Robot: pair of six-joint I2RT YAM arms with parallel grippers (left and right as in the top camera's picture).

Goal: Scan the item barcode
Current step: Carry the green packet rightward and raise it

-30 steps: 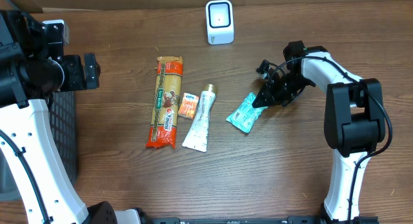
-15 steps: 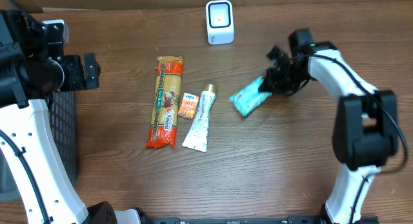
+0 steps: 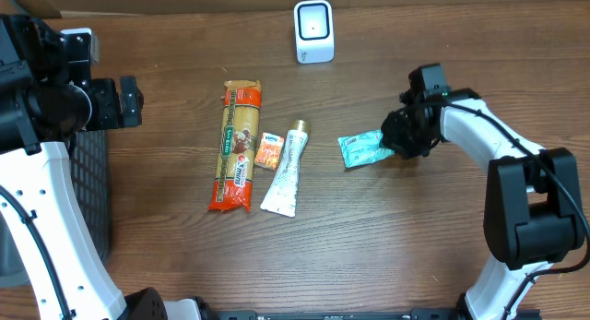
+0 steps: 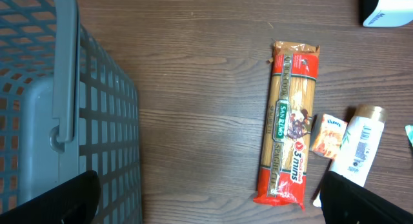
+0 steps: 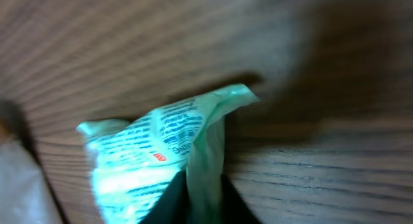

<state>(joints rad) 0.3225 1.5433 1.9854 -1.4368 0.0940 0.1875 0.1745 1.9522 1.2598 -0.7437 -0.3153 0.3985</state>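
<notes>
A brown wooden bench (image 3: 387, 246) carries everything. The teal packet (image 3: 364, 149) sits right of centre, well below and right of the white scanner (image 3: 313, 30); whether it rests on the wood cannot be told. The right tool (image 3: 398, 143) is at its right end, fingers nearly closed and pinching the packet's edge seam. Left of the packet lie a white tube (image 3: 284, 172), a small orange sachet (image 3: 269, 151) and a pasta pack (image 3: 238, 147). The left tool (image 4: 213, 201) hangs spread wide and holding nothing, beside a grey basket (image 4: 39, 121).
</notes>
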